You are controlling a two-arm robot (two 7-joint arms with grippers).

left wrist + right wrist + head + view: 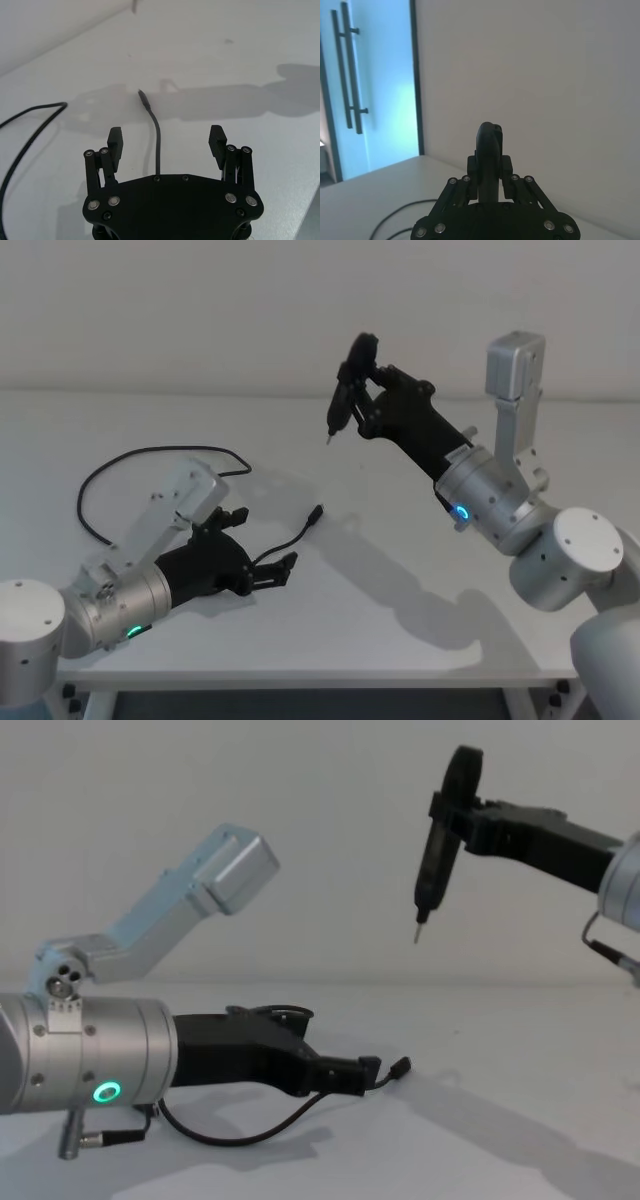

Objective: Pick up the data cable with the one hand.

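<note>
Matt black data cable (150,451), smooth white table (400,460), matt black tool (347,390)

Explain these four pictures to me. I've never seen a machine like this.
This is a two-armed robot at a white table. One picture looks down from its head, one looks across from its chest, and one comes from each wrist. A thin black cable lies in loose curves on the table. The left gripper sits low and open, with the cable running between its jaws near one plug, not yet gripped. The right gripper is up in the air, shut on a black pointed tool.
</note>
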